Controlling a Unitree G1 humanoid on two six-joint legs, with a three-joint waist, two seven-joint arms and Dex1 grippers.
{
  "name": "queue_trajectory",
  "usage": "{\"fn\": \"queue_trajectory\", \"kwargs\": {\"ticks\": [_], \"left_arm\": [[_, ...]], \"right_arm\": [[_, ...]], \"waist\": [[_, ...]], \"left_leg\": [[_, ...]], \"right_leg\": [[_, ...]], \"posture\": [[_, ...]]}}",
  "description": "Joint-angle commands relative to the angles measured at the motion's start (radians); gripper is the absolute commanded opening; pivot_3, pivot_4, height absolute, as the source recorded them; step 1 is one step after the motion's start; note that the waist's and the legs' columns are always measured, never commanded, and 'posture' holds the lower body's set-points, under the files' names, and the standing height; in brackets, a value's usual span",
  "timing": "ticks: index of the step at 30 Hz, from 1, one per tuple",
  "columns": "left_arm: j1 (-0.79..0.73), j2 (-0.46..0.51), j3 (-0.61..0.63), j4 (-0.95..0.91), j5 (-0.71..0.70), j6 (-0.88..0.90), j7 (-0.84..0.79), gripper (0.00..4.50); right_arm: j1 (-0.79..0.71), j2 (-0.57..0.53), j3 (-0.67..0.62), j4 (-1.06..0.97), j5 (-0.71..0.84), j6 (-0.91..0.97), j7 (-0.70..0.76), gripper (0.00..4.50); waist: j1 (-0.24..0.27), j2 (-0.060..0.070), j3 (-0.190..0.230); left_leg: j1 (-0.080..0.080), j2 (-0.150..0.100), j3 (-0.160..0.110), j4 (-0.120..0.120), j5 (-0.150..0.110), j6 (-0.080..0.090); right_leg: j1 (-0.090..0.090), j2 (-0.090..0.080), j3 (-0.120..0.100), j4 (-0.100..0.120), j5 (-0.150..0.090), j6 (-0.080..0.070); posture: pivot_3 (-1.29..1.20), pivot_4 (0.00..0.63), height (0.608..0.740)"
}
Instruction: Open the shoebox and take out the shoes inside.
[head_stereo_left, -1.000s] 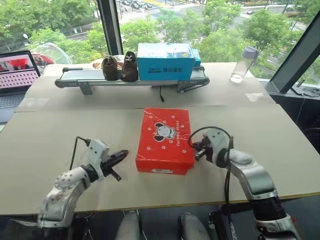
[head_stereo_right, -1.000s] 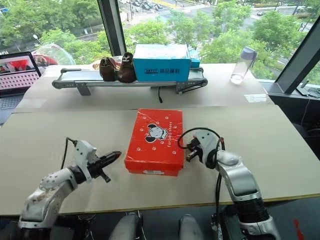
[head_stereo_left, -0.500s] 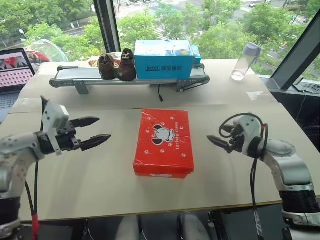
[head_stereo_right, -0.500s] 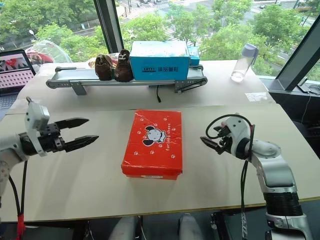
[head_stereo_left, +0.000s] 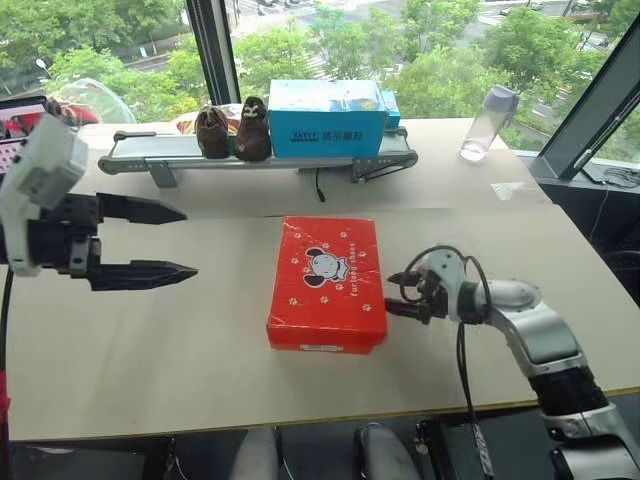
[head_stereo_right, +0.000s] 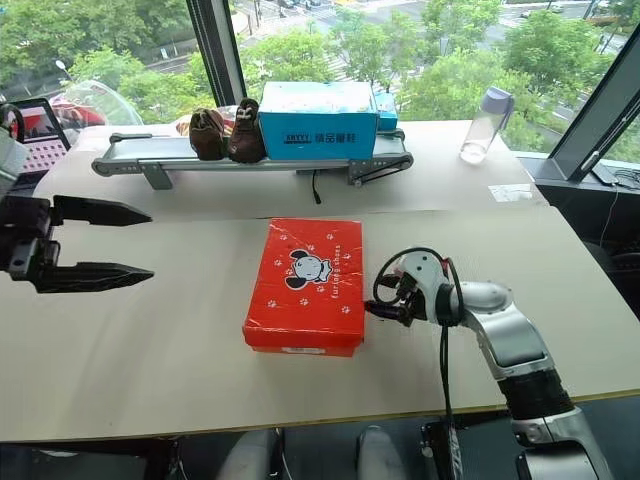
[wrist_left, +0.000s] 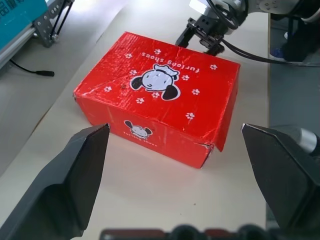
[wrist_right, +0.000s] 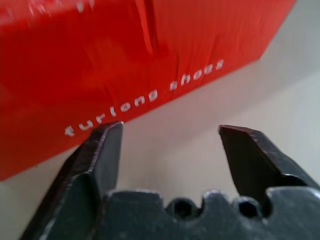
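Nearing shoebox (head_stereo_left: 327, 283) right edge: right hand (head_stereo_left: 398, 293) parted, empty | left hand (head_stereo_left: 180, 240) wide, empty

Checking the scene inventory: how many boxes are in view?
2. The red shoebox lies closed on the near table, and a blue box sits on the conveyor at the back. More may be hidden behind the blue one.

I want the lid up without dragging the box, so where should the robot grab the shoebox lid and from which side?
Grip the lid's lower edge on the long side of the shoebox facing the right gripper, coming in level from the robot's right. The lid is shut and flat, its skirt hangs down that wall, and the open fingers already point at it. Which long side carries the hinge cannot be told.
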Motion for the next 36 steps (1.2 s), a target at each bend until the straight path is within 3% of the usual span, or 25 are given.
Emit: {"fn": "queue_trajectory", "kwargs": {"ticks": [1,6,10,14,19,26,31,36], "left_arm": [[-0.024,0.04,0.063,-0.021,-0.026,0.021,-0.018,4.5],[-0.02,0.056,0.106,-0.027,-0.043,0.057,-0.022,4.5],[-0.004,0.053,0.142,-0.032,-0.024,0.067,-0.023,4.5],[0.012,0.066,0.19,-0.029,-0.017,0.089,-0.039,4.5],[0.032,0.081,0.212,-0.036,0.012,0.083,-0.056,4.5],[-0.111,0.22,0.217,0.035,-0.115,0.162,-0.046,4.5],[-0.133,0.272,0.207,0.028,-0.125,0.174,-0.065,4.5],[-0.108,0.254,0.214,0.023,-0.104,0.189,-0.08,4.5]], "right_arm": [[-0.073,0.022,0.003,-0.016,0.05,0.026,0.044,1.63],[-0.145,0.021,-0.012,-0.074,0.181,0.2,0.124,0.05],[-0.205,0.044,-0.025,-0.103,0.261,0.294,0.125,0.05],[-0.345,0.144,-0.012,-0.075,0.307,0.341,0.084,0.05],[-0.506,0.366,0.067,0.093,0.214,0.227,-0.017,0.05],[-0.618,0.584,0.177,0.355,0.056,0.041,-0.091,0.05],[-0.62,0.648,0.225,0.473,-0.042,-0.067,-0.115,0.05],[-0.601,0.616,0.186,0.381,-0.014,0.013,-0.096,0.05]], "waist": [[-0.001,0.0,0.001],[0.003,-0.002,0.004],[-0.001,-0.003,0.005],[-0.004,-0.002,0.007],[-0.014,-0.002,0.007],[-0.022,-0.006,0.007],[-0.025,-0.005,0.008],[-0.026,-0.005,0.008]], "left_leg": [[0.0,0.0,0.0,0.0,0.0,0.0],[0.0,0.0,0.0,0.0,0.0,0.0],[0.0,0.0,0.0,0.0,0.0,0.0],[0.0,0.001,0.0,0.0,0.0,0.0],[0.001,0.001,0.0,-0.001,0.0,0.0],[-0.003,0.003,-0.001,-0.001,0.0,0.0],[-0.002,0.004,-0.001,-0.003,0.0,0.0],[-0.003,0.014,-0.001,-0.001,0.0,-0.001]], "right_leg": [[0.0,0.0,0.0,0.0,0.0,0.0],[0.0,0.0,0.0,0.0,0.0,0.0],[0.0,0.0,0.0,0.001,0.0,0.0],[-0.001,0.001,0.0,0.002,0.0,0.0],[-0.001,0.002,0.0,0.004,0.001,0.0],[-0.003,0.005,0.0,0.002,0.004,0.005],[-0.005,0.006,0.0,0.004,0.002,0.003],[-0.005,0.016,0.0,0.004,0.004,-0.001]], "posture": [[0.0,0.15,0.74],[0.0,0.15,0.74],[0.0,0.15,0.74],[0.0,0.15,0.74],[0.0,0.15,0.74],[0.0,0.15,0.74],[0.0,0.15,0.74],[0.0,0.15,0.74]]}}
